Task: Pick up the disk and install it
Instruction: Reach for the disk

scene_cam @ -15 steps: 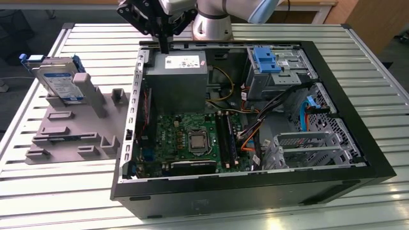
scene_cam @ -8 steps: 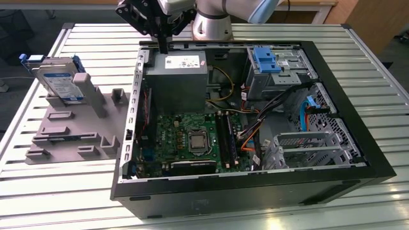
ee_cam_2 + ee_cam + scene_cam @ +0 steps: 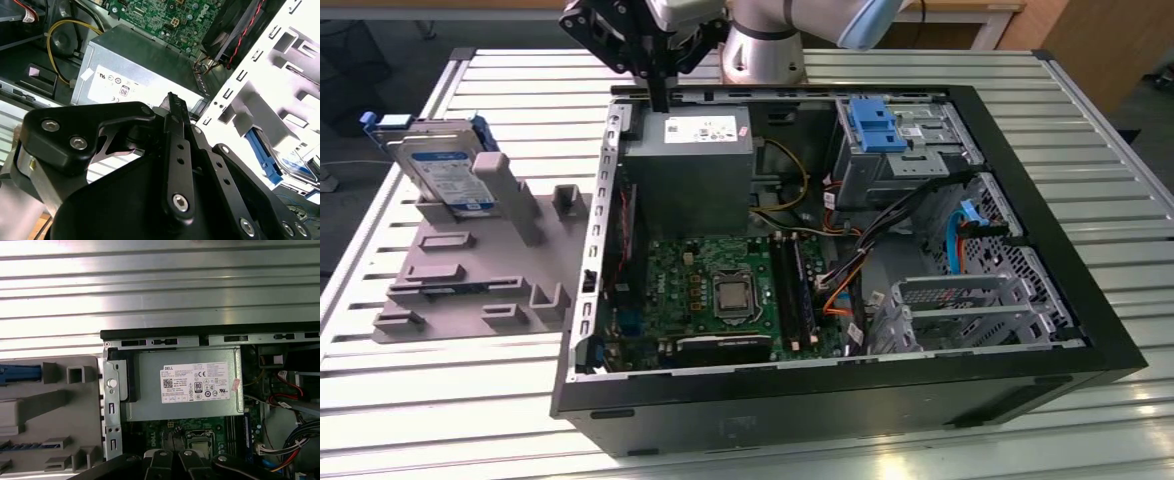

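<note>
Over the power supply [image 3: 687, 165] at the computer case's [image 3: 854, 410] edge, the end effector [image 3: 662, 98] hangs narrow and empty. Well off to its side, the disk [image 3: 443, 172] leans upright in a grey stand [image 3: 467, 275], seemingly for easy gripping.

White printed sticker [image 3: 196, 383] (tiny marks) sits on grey box [image 3: 145, 387].
</note>
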### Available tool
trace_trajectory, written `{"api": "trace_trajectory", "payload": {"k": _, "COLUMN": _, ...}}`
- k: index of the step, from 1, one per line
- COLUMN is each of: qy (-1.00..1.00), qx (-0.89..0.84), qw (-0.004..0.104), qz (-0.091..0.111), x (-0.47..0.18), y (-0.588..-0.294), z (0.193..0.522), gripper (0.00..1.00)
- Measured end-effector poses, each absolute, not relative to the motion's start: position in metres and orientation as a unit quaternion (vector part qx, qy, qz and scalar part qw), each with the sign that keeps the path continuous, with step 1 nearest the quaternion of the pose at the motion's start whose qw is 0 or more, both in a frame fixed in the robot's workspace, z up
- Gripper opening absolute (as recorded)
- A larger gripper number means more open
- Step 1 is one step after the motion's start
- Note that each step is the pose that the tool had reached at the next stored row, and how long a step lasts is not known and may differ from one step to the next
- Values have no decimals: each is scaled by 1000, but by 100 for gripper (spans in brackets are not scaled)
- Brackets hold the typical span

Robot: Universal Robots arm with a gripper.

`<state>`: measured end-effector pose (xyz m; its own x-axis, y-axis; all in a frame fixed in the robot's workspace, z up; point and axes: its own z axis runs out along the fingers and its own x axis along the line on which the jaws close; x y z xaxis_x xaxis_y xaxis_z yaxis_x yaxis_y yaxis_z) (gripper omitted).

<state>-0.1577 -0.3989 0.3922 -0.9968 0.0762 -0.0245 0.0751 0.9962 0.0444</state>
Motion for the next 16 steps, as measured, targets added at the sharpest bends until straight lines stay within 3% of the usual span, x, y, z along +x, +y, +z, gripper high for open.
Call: {"api": "trace_trajectory", "payload": {"k": 16, "qy": 999, "qx": 38, "qw": 13, "qz": 22, "x": -161, "y": -399, "z": 392, "gripper": 11}}
